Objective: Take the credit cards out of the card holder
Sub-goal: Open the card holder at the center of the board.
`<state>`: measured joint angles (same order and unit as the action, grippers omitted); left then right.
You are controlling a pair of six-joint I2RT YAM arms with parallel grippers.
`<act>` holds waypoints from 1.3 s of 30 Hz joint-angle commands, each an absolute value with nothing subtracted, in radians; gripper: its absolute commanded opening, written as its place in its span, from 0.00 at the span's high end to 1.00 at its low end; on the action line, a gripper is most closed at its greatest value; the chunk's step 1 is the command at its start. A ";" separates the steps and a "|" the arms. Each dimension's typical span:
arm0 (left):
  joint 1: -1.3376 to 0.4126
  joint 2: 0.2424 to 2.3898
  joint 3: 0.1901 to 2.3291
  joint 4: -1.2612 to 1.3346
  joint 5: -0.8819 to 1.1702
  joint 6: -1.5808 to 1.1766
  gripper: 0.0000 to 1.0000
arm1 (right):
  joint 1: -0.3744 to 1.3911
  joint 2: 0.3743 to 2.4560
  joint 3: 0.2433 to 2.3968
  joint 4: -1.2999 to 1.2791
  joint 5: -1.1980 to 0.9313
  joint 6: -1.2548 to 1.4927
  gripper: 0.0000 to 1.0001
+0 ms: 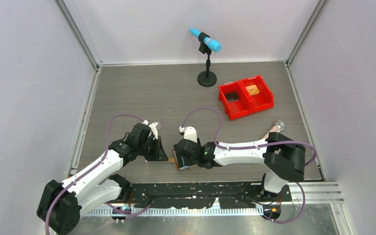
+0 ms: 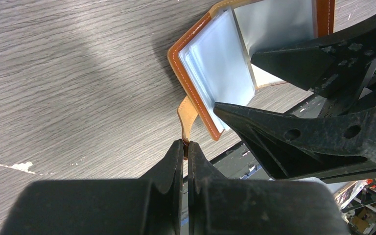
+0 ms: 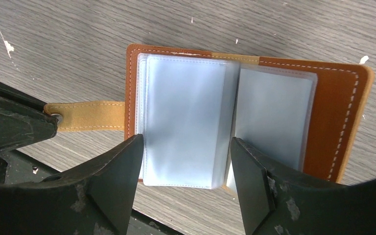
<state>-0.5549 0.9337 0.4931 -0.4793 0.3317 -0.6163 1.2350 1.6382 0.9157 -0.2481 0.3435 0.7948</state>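
Note:
The card holder (image 3: 335,112) lies open on the table by the front edge, brown leather with frosted pale blue-grey sleeves (image 3: 186,107). It also shows in the top view (image 1: 180,165) and the left wrist view (image 2: 210,68). My left gripper (image 2: 186,145) is shut on the end of its tan tab (image 2: 188,115). My right gripper (image 3: 187,142) is open, one finger on each side of the left stack of sleeves, just above them. I cannot make out any card inside the sleeves.
Two joined red bins (image 1: 245,98) stand at the back right, a small tan object in the right one. A blue microphone on a black stand (image 1: 206,73) is at the back. A small tube (image 1: 274,128) lies right. The black rail (image 1: 200,188) lines the front edge.

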 commanded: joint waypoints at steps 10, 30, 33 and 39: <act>-0.551 0.951 0.509 -0.487 0.299 -0.596 1.00 | 1.233 1.635 0.923 -0.310 0.442 0.790 0.32; -0.551 0.969 0.506 -0.505 0.265 -0.595 1.00 | 1.230 1.508 0.873 -0.367 0.519 0.806 0.38; -0.551 0.974 0.506 -0.505 0.262 -0.597 1.00 | 1.229 1.495 0.863 -0.375 0.524 0.806 0.40; -0.551 0.977 0.508 -0.509 0.247 -0.596 1.00 | 1.225 1.456 0.849 -0.382 0.530 0.804 0.42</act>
